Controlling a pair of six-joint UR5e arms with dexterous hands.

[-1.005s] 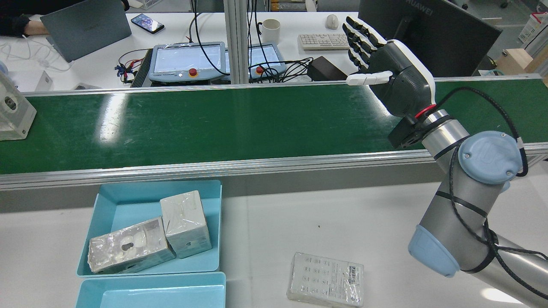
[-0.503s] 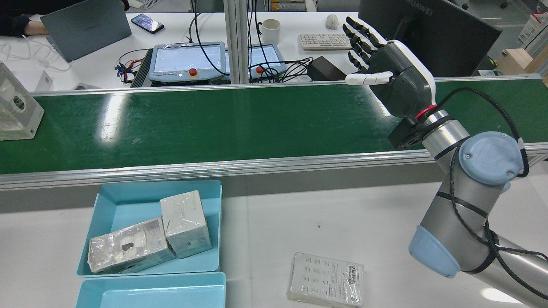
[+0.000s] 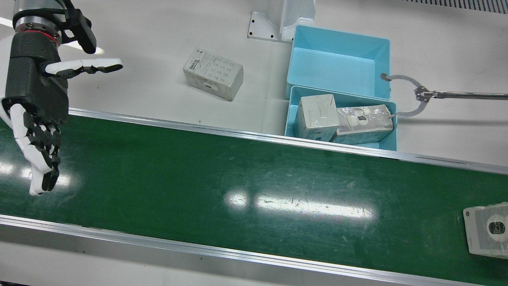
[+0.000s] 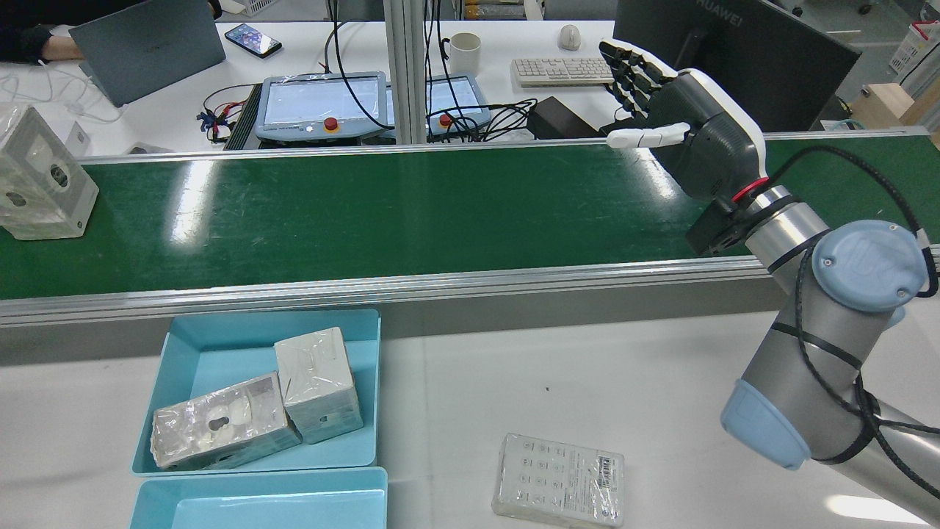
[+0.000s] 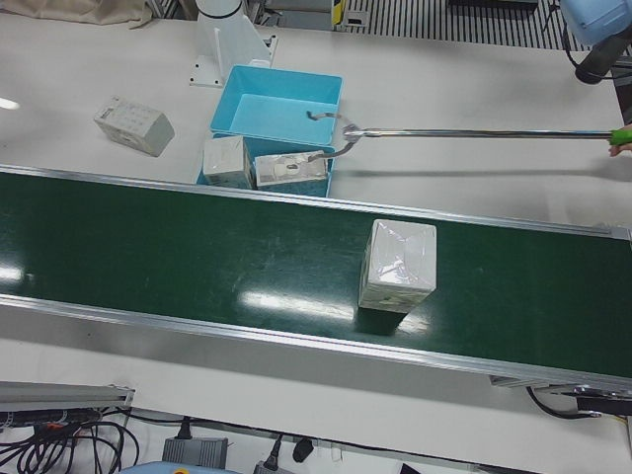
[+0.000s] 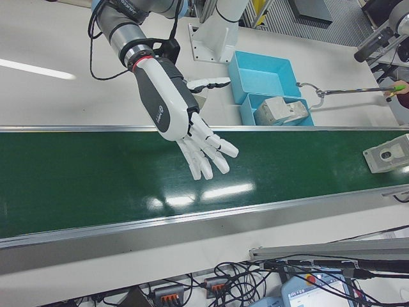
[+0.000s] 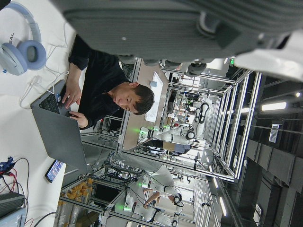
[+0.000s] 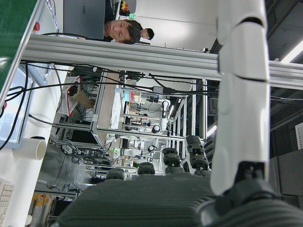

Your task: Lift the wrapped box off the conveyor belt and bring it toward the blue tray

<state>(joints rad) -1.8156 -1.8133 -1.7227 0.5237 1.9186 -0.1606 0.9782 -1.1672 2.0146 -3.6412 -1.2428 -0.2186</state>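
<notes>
Green and scuffed, the conveyor belt is the largest thing here, a long glossy band between aluminium rails, and everything else I place against it. On the white table on my side of the belt sit two blue trays, rigid plastic with sloped walls, one against the rail and the other behind it. The tray by the rail holds two boxes in crinkled clear film, leaning on each other; the other tray is bare. A long metal reacher tool comes in from beyond the belt's upstream end, its curved claw at the rim of the tray by the rail. A thick wrapped box lies loose on the table, well apart from the trays, toward my right arm's side.

The wrapped box rides on the belt at its upstream end, beyond the trays. It is a pale grey block under shiny wrinkled film, with a dark round hole on one face.

My right hand hangs over the belt's other end, well apart from the box, fingers spread wide and flat, holding nothing. My left hand shows only as a dark ribbed edge in its own camera; I cannot tell its state.
</notes>
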